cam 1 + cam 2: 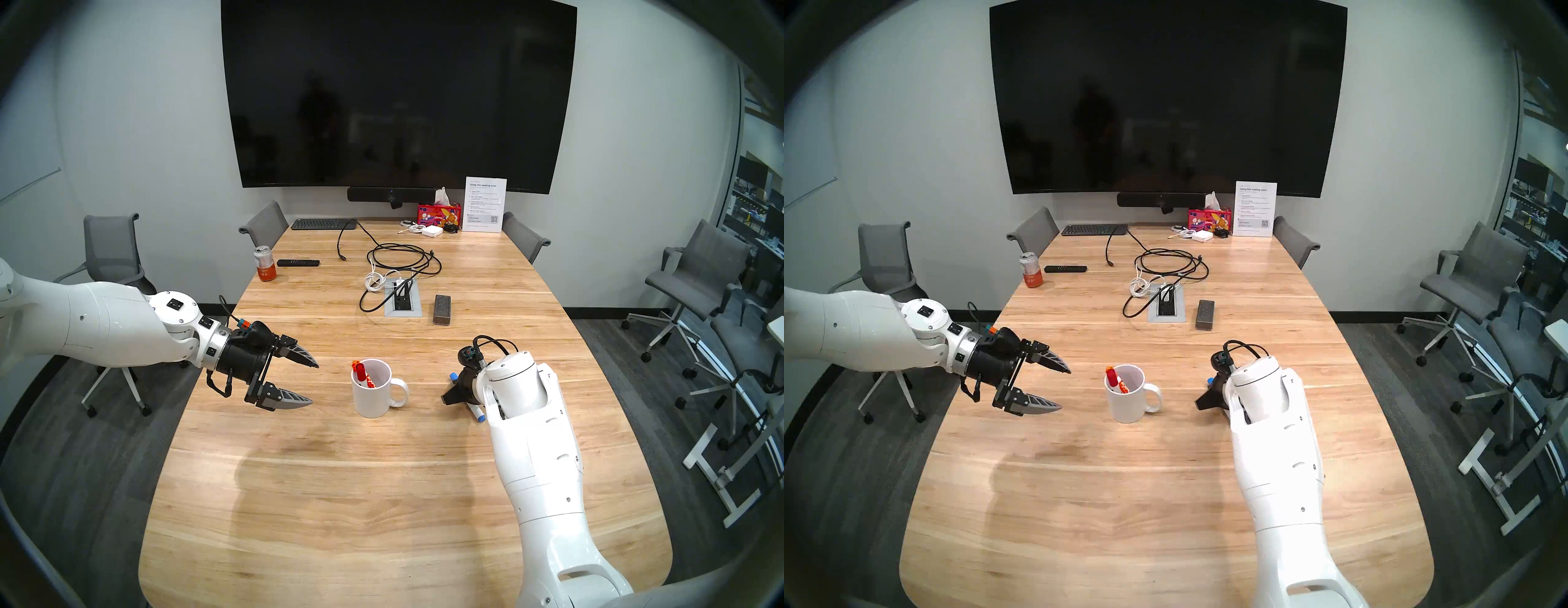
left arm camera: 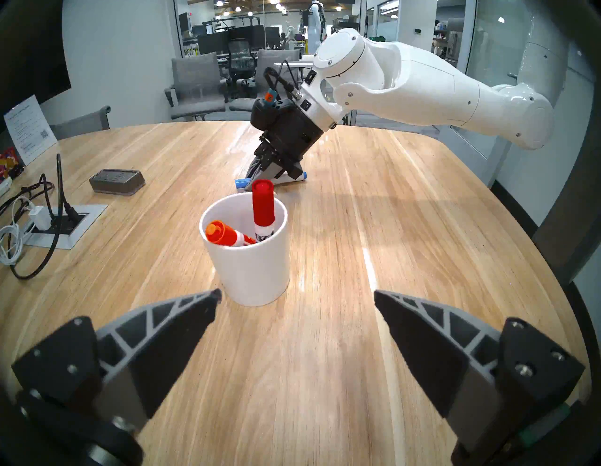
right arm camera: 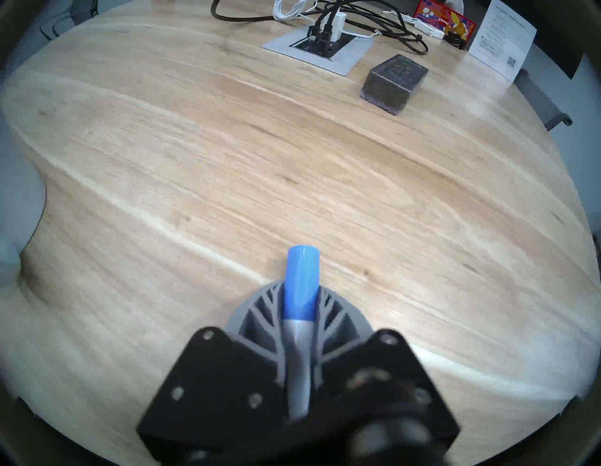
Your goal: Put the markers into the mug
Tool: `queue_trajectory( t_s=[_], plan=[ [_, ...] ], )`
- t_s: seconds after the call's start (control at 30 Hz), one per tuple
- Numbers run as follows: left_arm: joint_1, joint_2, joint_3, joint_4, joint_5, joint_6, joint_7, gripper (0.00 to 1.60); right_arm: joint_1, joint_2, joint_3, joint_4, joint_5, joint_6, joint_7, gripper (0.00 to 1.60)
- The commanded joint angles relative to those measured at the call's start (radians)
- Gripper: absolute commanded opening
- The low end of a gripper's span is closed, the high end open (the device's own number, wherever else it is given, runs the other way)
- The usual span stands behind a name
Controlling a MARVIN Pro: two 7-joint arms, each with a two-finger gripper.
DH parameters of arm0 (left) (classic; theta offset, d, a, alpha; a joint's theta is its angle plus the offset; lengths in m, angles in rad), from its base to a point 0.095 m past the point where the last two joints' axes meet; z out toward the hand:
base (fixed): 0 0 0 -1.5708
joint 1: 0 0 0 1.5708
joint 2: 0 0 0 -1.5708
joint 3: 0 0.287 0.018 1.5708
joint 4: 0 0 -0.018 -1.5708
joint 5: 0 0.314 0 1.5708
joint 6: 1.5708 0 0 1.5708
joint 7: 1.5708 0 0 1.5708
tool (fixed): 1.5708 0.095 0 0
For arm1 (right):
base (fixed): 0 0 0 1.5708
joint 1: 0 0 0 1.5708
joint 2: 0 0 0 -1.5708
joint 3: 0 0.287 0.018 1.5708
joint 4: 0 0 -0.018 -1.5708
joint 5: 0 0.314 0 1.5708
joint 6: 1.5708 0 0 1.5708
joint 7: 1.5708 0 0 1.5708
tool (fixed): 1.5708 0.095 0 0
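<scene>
You see glossy white arms, a left arm and a right arm, black wrist housings, looped black cables, and dark grey ribbed fingers.

Between the dark grey ribbed fingers of the right hand sits a white marker with a bright blue cap. Ahead of the black-and-grey left hand stands a plain white mug holding a red-capped marker and an orange-capped marker banded red and white. The tabletop is pale streaked woodgrain; the eraser beyond the right hand is dark grey.
</scene>
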Motion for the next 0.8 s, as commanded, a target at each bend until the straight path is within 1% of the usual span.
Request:
queue_trajectory(
  t_s=[0.0, 0.03, 0.07, 0.13, 0.17, 0.2, 0.23, 0.3, 0.33, 0.37, 0.47, 0.5, 0.57, 0.67, 0.77],
  plan=[
    [-0.017, -0.002, -0.011, 0.002, -0.001, -0.003, 0.001, 1.60, -0.038, 0.003, 0.021, -0.113, 0.049, 0.000, 0.062, 0.00],
    [-0.017, -0.002, -0.011, 0.002, -0.001, -0.003, 0.001, 1.60, -0.045, 0.004, 0.019, -0.138, 0.055, 0.003, 0.069, 0.00],
    [-0.017, -0.002, -0.011, 0.002, -0.001, -0.003, 0.001, 1.60, -0.035, 0.001, 0.023, -0.134, 0.066, -0.003, 0.070, 0.00],
    [-0.017, -0.002, -0.011, 0.002, -0.001, -0.003, 0.001, 1.60, -0.040, 0.001, 0.021, -0.177, 0.086, 0.012, 0.084, 0.00],
    [-0.017, -0.002, -0.011, 0.002, -0.001, -0.003, 0.001, 1.60, -0.027, -0.003, 0.023, -0.168, 0.089, 0.004, 0.088, 0.00],
    [-0.017, -0.002, -0.011, 0.002, -0.001, -0.003, 0.001, 1.60, -0.037, 0.000, 0.017, -0.205, 0.099, 0.014, 0.093, 0.00],
    [-0.017, -0.002, -0.011, 0.002, -0.001, -0.003, 0.001, 1.60, -0.019, -0.005, 0.019, -0.193, 0.105, 0.011, 0.095, 0.00],
    [-0.017, -0.002, -0.011, 0.003, -0.001, -0.003, 0.001, 1.60, -0.027, -0.003, 0.007, -0.243, 0.113, 0.026, 0.103, 0.00],
    [-0.017, -0.003, -0.011, 0.003, -0.001, -0.003, 0.001, 1.60, -0.009, -0.009, 0.010, -0.225, 0.121, 0.021, 0.106, 0.00],
    [-0.017, -0.002, -0.011, 0.003, -0.001, -0.003, 0.001, 1.60, -0.017, -0.006, 0.003, -0.256, 0.129, 0.037, 0.111, 0.00],
    [-0.017, -0.002, -0.011, 0.003, -0.001, -0.003, 0.001, 1.60, -0.019, -0.006, -0.009, -0.291, 0.162, 0.063, 0.119, 0.00],
    [-0.017, -0.002, -0.011, 0.003, -0.001, -0.003, 0.001, 1.60, -0.012, -0.008, -0.012, -0.288, 0.170, 0.066, 0.121, 0.00],
    [-0.017, -0.002, -0.011, 0.002, -0.001, -0.003, 0.001, 1.60, -0.018, -0.006, -0.026, -0.322, 0.192, 0.090, 0.122, 0.00],
    [-0.017, -0.002, -0.011, 0.002, -0.001, -0.003, 0.001, 1.60, -0.017, -0.006, -0.044, -0.346, 0.222, 0.112, 0.117, 0.00],
    [-0.017, -0.002, -0.011, 0.002, -0.001, -0.003, 0.001, 1.60, -0.025, -0.002, -0.067, -0.370, 0.254, 0.145, 0.093, 0.00]
  ],
)
